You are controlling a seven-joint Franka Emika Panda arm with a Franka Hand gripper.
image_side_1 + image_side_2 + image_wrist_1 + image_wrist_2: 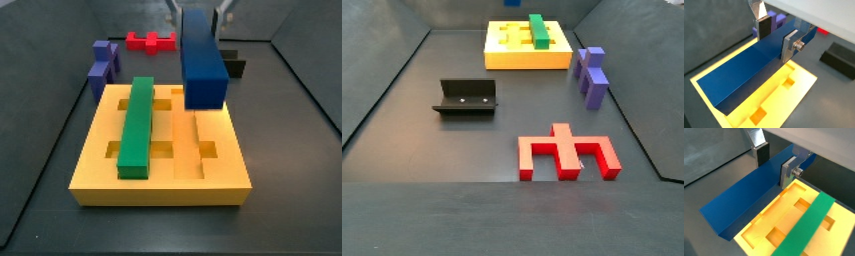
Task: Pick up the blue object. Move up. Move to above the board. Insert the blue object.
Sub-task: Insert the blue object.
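Gripper (776, 34) clamping one blue object (747, 70) above one board (160, 150)

Legible markings: none found in any view.

No text, label, brand, number or sign is readable on the long saturated blue bar (747, 70), the flat yellow-orange grooved board (160, 178), the green bar (136, 130), the purple-blue stepped block (592, 75), the red forked piece (569, 152) or the dark L-shaped fixture (468, 96). The gripper (777, 34), closed around the upper end of the blue bar above the board, shows plain silver finger plates with dark pads and one bare screw head in both wrist views; nothing is printed on them. The grey floor and walls are unmarked in both side views.
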